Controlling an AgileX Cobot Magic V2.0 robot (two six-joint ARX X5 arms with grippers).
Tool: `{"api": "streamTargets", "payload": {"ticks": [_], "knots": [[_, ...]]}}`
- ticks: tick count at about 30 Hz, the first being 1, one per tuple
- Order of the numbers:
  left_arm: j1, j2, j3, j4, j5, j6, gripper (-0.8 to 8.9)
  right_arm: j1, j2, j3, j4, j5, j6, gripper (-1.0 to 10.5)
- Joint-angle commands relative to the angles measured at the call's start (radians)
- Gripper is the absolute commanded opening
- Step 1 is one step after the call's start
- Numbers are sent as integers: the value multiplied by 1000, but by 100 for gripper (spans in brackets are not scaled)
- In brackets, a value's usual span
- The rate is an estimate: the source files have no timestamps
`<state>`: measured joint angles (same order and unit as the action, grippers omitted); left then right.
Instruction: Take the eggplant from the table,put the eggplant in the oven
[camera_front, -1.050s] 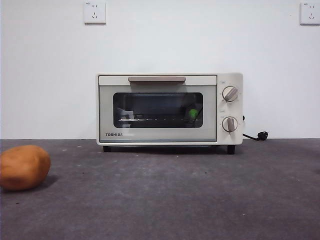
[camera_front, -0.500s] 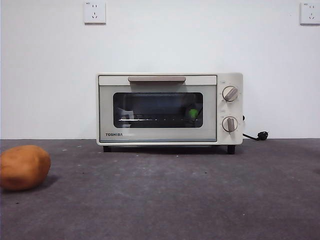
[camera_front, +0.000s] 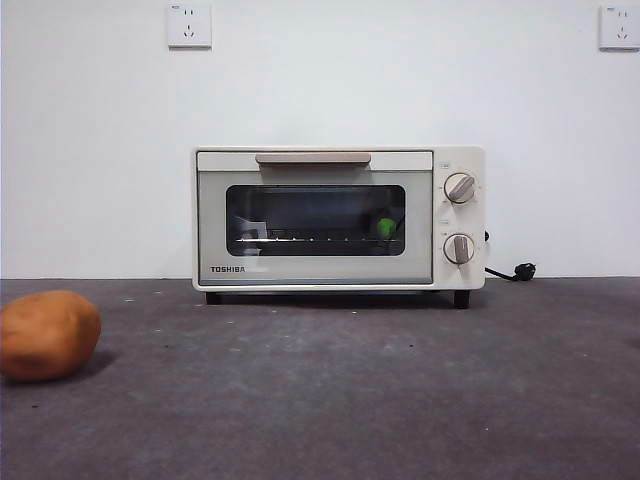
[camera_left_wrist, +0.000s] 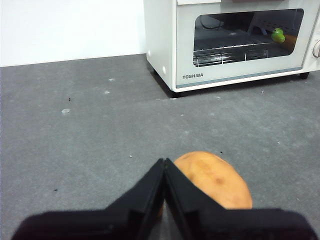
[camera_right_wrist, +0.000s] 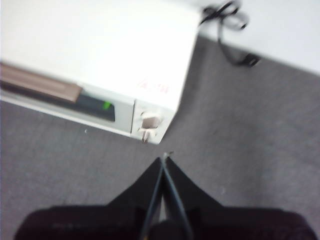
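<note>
Eggplant (camera_front: 386, 227) already inside oven (camera_front: 338, 217), on rack behind shut glass door; only green cap shows clearly. Looks light, smooth, slippery toy; I'd grip mid-body, not cap. My left hand (camera_left_wrist: 164, 165) pressed together, empty, over potato (camera_left_wrist: 214, 179) on table (camera_front: 340, 400). Right hand (camera_right_wrist: 163, 161) pressed together, empty, above oven's knob side.

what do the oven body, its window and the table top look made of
Oven body: likely painted metal, smooth cream with a soft sheen. Window: dark glass, see-through to the wire rack and faintly reflective. Table: grey matte, felt-like fabric, showing specks and lint.
</note>
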<state>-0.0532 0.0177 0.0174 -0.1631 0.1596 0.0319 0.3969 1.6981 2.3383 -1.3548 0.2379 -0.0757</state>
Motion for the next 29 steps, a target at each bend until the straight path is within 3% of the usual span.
{"api": "streamTargets", "payload": {"ticks": [1, 7, 15, 20, 25, 29], "knots": [[3, 2, -10, 7, -1, -10, -4, 2, -116, 0, -20, -6, 9, 1], [3, 5, -10, 7, -1, -10, -4, -18, -335, 0, -20, 6, 12, 1], [3, 5, -10, 7, -1, -11, -4, -180, -563, 0, -20, 7, 10, 1], [3, 5, -10, 7, -1, -10, -4, -270, -652, -2, -20, 58, -8, 1], [3, 5, -10, 7, 0, -10, -4, -338, -761, -88, -20, -21, -7, 1], [3, 5, -10, 7, 0, -10, -4, -396, -916, -320, 68, -71, -3, 1]]}}
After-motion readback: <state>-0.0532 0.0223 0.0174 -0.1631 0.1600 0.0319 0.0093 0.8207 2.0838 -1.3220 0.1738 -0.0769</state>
